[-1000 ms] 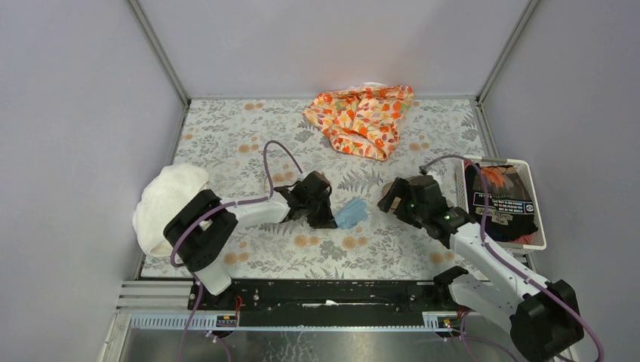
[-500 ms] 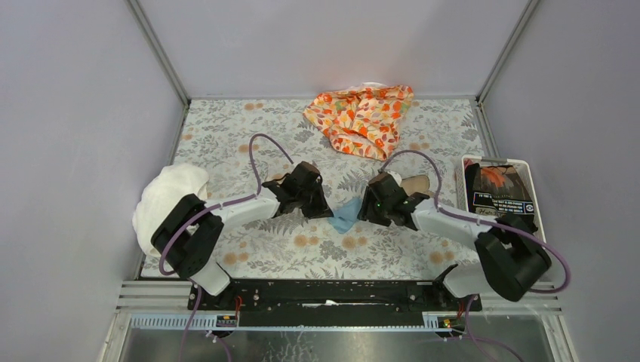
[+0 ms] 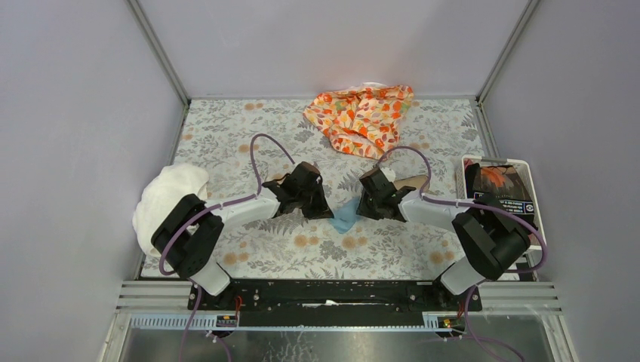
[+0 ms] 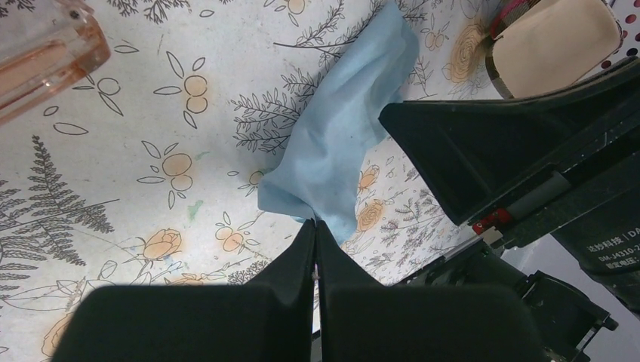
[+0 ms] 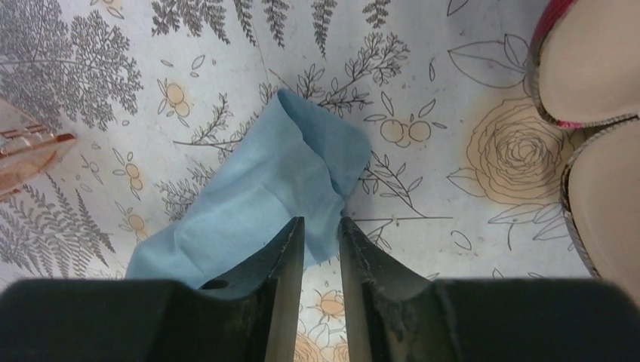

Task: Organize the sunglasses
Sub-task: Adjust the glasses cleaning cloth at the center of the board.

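The sunglasses (image 4: pixel 44 51), thin translucent orange-pink, lie at the top left corner of the left wrist view and at the left edge of the right wrist view (image 5: pixel 26 154). A small blue cloth (image 3: pixel 343 216) lies on the floral table between both grippers. My left gripper (image 4: pixel 315 223) is shut, its tips pinching the near corner of the blue cloth (image 4: pixel 332 143). My right gripper (image 5: pixel 321 220) has its jaws a narrow gap apart, straddling the edge of the blue cloth (image 5: pixel 264 188). The open case (image 5: pixel 596 60) with a beige lining lies just right of it.
An orange floral fabric (image 3: pixel 362 117) lies bunched at the back of the table. A white towel (image 3: pixel 167 200) sits at the left edge. A white basket (image 3: pixel 498 159) with dark packaged items stands at the right edge. The two grippers (image 3: pixel 323 211) (image 3: pixel 364 210) nearly face each other.
My right arm swung left to the blue cloth and its jaws narrowed from wide to a slim gap. My left gripper shifted slightly back, staying shut.
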You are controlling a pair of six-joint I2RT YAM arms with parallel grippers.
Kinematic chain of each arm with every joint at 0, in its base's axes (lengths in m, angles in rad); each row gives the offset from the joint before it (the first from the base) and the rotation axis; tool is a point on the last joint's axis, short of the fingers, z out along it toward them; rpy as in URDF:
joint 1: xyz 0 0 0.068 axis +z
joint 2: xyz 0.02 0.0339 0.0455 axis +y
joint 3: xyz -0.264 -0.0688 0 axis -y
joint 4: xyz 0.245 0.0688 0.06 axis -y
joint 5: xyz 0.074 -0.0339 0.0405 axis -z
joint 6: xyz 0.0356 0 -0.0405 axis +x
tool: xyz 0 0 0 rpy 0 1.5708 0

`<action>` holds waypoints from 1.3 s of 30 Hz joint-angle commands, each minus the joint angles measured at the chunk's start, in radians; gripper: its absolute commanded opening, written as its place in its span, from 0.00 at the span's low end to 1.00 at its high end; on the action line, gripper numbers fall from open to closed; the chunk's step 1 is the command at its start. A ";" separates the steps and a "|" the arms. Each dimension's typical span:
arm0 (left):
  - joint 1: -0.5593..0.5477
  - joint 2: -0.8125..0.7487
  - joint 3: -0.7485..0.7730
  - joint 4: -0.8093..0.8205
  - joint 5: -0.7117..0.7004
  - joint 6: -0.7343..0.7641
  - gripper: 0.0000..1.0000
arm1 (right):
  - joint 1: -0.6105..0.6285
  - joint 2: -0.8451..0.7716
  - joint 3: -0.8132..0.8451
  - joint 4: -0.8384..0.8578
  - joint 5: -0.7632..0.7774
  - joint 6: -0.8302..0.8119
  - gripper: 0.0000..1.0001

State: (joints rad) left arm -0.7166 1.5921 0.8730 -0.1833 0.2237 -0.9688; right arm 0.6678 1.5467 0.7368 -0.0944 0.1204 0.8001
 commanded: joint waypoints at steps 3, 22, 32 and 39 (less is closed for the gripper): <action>0.002 0.012 0.014 0.002 0.008 0.023 0.00 | 0.009 0.056 0.020 -0.006 0.048 0.005 0.18; 0.118 0.128 0.352 -0.155 0.050 0.262 0.00 | -0.025 -0.004 0.284 -0.148 0.148 -0.121 0.00; 0.174 0.105 0.318 -0.080 0.099 0.320 0.00 | -0.065 -0.030 0.312 -0.136 0.139 -0.121 0.00; 0.115 0.040 0.034 0.025 0.105 0.276 0.00 | -0.016 -0.156 -0.007 -0.017 0.036 0.034 0.00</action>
State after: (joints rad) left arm -0.5556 1.6760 1.0252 -0.2371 0.3099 -0.6857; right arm 0.6128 1.4803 0.8734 -0.1608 0.2115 0.7277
